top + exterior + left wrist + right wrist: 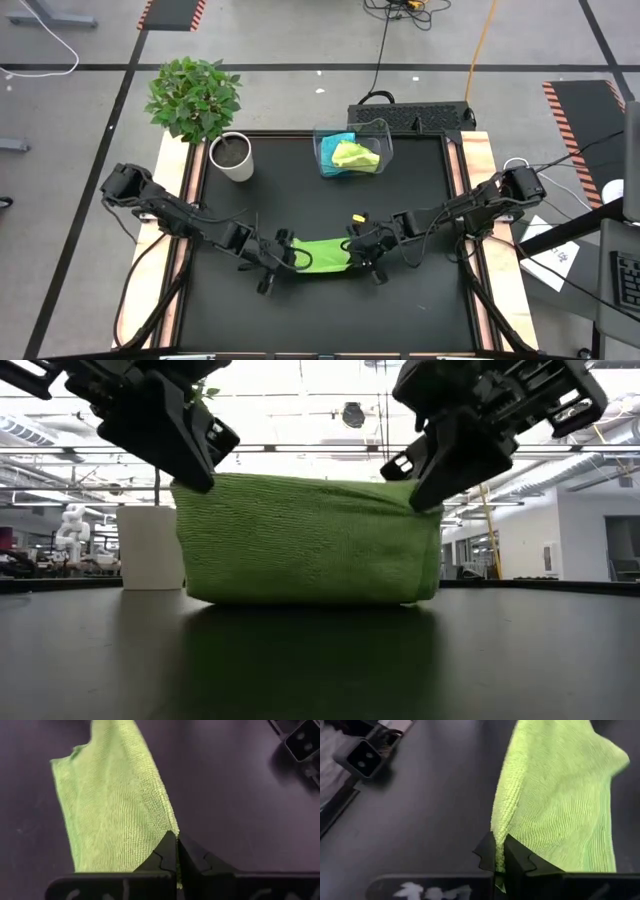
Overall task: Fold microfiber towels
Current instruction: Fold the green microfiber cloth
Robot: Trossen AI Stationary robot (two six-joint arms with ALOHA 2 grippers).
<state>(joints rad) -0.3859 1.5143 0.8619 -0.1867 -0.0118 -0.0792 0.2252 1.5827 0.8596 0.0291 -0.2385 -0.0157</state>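
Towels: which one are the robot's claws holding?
The green towel at the table's front, pinched by both grippers. The others sit in the clear bin.

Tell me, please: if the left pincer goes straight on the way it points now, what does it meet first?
Probably the lime-green towel it already pinches; the left pincer points along the cloth, with the black table beneath. Depth is unclear.

Lime-green towel [322, 254] stretched between the two claws: left gripper [281, 252] on one end, right gripper [360, 250] on the other. Beyond them sits a clear bin [352, 150], towels inside.
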